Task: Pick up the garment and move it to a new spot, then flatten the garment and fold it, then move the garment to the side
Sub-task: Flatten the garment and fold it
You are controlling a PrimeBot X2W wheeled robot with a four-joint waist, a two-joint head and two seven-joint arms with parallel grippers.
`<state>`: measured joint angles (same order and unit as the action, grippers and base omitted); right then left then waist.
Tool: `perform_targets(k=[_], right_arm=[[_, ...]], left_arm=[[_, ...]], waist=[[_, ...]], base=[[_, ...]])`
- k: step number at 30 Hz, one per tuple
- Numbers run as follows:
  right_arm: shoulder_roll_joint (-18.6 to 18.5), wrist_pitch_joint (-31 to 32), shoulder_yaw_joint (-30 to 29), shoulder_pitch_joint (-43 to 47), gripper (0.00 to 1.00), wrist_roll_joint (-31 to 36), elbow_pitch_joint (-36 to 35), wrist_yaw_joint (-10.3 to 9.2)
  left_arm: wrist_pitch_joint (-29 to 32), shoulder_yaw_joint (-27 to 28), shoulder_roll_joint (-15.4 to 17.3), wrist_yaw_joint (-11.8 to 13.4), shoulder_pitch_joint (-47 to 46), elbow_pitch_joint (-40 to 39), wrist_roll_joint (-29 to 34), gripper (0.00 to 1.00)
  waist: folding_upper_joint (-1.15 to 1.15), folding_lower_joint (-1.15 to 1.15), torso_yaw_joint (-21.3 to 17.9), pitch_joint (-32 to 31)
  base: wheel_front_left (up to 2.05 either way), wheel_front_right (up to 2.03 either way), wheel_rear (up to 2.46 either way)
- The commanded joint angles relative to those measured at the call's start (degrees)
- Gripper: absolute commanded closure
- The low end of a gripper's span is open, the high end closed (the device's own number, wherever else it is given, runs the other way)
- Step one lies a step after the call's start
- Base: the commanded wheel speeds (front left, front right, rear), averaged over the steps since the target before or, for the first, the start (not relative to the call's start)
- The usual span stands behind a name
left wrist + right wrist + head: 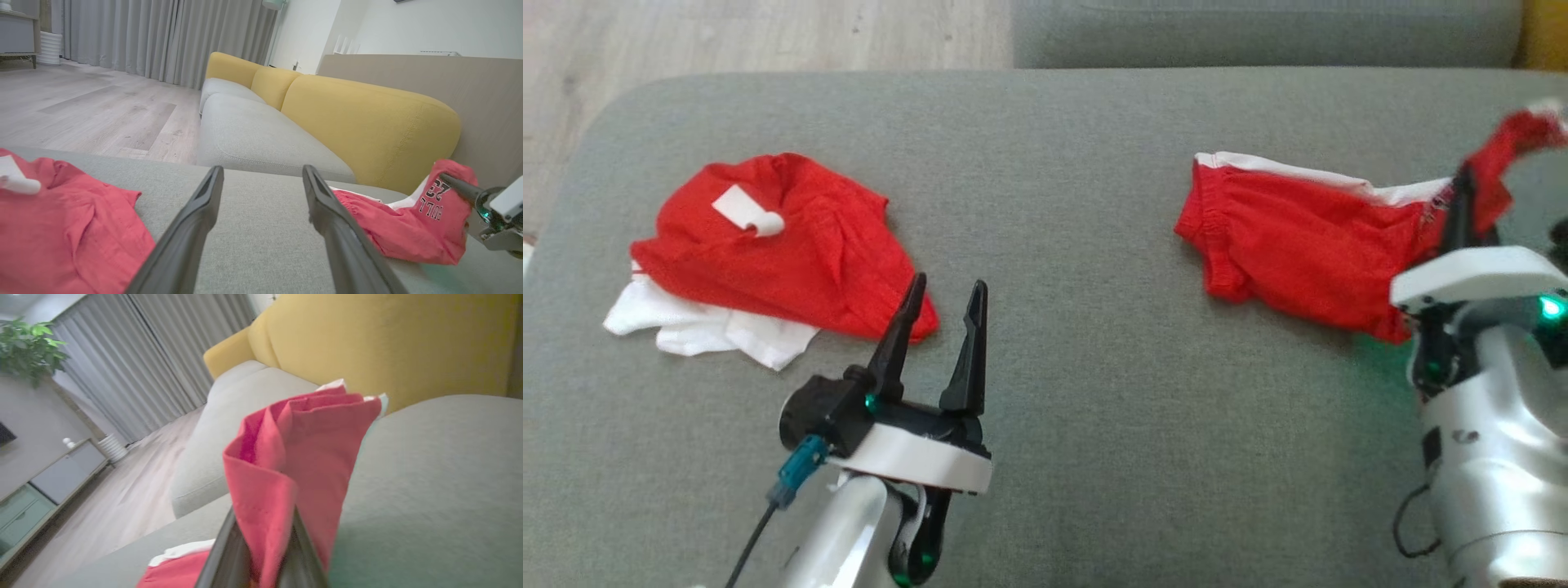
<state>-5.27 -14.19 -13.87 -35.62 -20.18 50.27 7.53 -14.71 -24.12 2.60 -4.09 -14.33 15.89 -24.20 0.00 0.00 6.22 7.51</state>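
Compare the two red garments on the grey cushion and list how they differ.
The left garment lies in a crumpled heap, wholly on the cushion; the right garment has one end lifted, pinched in the shut right gripper. The left garment shows a white tag and white cloth underneath; the right garment shows a white edge strip and black lettering. Both are red and white.

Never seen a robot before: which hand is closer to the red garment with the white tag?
Left. The left gripper, fingers open, hovers at the tagged garment's near edge; the right gripper is across the cushion, shut on the other red garment.
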Motion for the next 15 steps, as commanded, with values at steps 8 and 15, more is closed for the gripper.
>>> perform_targets(k=[8,15], right_arm=[[1.01,0.78,13.61,0.36,1.0,-4.72,-6.1,-0.04],[-0.27,1.45,22.09,0.97,1.0,-7.15,-5.03,-0.04]], left_arm=[[-0.29,1.4,0.28,0.24,-0.26,-1.58,-0.33,0.0],[-0.29,0.96,0.28,0.46,-0.47,-1.72,-0.55,0.0]], waist=[[0.0,0.0,2.46,-1.24],[0.0,0.0,4.62,-0.61]], base=[[0.0,0.0,0.0],[0.0,0.0,0.0]])
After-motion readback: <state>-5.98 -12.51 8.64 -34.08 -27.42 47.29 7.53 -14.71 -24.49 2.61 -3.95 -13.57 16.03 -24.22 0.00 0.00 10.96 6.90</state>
